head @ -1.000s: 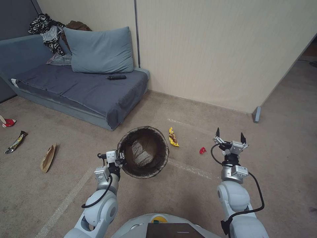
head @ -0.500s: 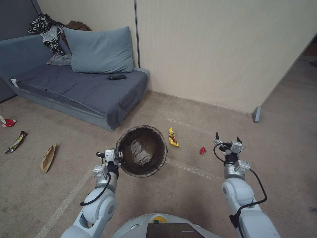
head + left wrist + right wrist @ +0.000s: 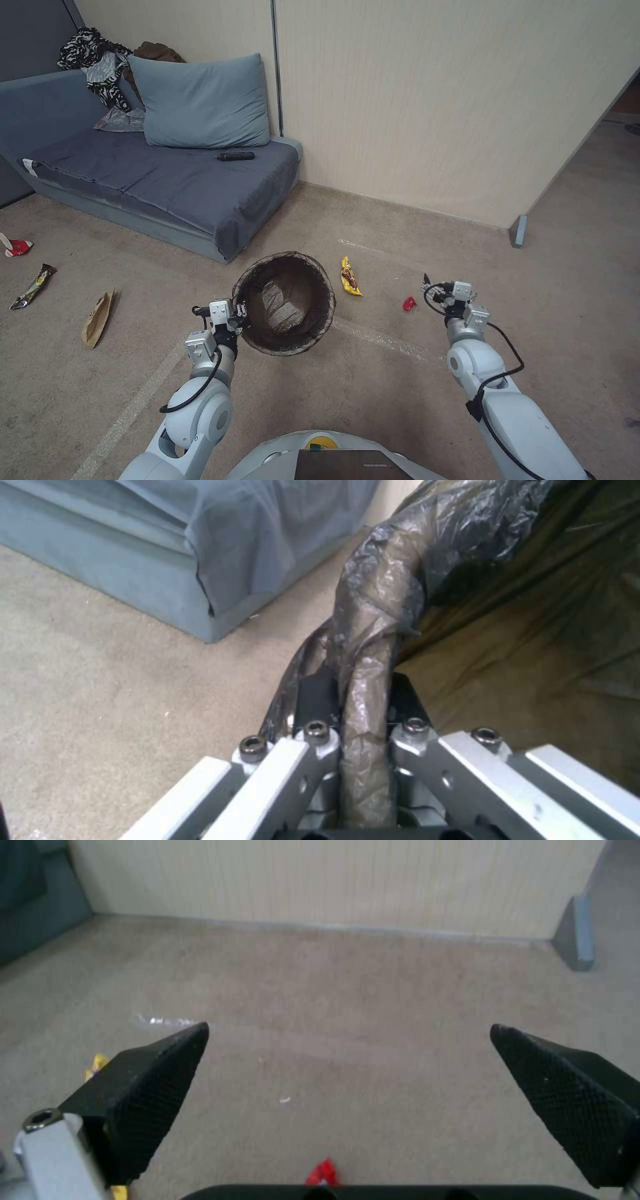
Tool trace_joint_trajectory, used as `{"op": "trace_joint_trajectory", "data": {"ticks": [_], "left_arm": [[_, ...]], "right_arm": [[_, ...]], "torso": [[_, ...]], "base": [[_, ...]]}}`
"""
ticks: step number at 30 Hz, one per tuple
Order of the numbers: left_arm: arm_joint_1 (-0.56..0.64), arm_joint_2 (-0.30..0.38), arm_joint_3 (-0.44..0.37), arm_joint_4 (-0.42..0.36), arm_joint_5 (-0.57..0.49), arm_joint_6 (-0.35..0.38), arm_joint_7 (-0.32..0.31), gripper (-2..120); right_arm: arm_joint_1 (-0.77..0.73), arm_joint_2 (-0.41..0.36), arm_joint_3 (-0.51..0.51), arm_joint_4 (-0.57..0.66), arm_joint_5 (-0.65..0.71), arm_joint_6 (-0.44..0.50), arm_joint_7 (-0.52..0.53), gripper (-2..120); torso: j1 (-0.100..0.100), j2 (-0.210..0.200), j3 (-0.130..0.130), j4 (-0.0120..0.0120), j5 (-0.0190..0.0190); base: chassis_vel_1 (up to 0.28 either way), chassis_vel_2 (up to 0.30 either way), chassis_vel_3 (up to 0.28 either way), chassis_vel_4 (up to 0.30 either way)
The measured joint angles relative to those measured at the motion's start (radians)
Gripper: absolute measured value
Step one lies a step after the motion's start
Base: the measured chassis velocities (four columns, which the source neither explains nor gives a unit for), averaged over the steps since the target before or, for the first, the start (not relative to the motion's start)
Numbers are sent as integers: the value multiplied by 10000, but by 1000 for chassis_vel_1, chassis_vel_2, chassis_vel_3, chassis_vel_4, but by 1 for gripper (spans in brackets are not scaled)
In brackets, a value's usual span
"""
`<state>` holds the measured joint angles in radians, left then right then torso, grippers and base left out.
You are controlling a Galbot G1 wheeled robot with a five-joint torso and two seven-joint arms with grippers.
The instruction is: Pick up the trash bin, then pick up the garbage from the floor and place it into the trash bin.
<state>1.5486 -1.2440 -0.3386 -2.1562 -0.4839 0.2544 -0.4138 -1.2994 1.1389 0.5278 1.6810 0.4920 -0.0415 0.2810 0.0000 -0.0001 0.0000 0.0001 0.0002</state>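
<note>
Right end effector (image 3: 437, 285) has dropped lower and nearer the red scrap (image 3: 409, 303) than a second ago, fingers spread wide (nothing held). Left end effector (image 3: 238, 313) stays clenched on the rim of the trash bin (image 3: 285, 303), bin lifted, tilted, shifted slightly left. Yellow wrapper (image 3: 349, 276) lies on the beige carpet floor (image 3: 373, 380) just beside the bin; sofa (image 3: 167, 180) stands against the wall.

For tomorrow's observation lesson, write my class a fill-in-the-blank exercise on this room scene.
1. The left pincer is clamped on the ____ of the trash bin.
2. The right pincer has its fingers ____.
3. The small scrap on the carpet beside the right pincer is ____.
4. A black remote lies on the ____.

Missing words: rim; open; red; sofa
</note>
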Motion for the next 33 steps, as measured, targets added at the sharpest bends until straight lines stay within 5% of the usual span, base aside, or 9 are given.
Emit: {"op": "trace_joint_trajectory", "data": {"ticks": [7,33], "left_arm": [[-136,81,-26,99,-115,0,0,3],[-181,106,-42,50,-151,-1,-5,3]], "right_arm": [[1105,313,-846,-1758,15,-252,68,100],[2505,1222,-1563,-4720,-592,209,-80,100]], "torso": [[0,0,0,-1,-2],[0,1,0,-2,-2]], "base": [[0,0,0,0],[0,0,0,0]]}}
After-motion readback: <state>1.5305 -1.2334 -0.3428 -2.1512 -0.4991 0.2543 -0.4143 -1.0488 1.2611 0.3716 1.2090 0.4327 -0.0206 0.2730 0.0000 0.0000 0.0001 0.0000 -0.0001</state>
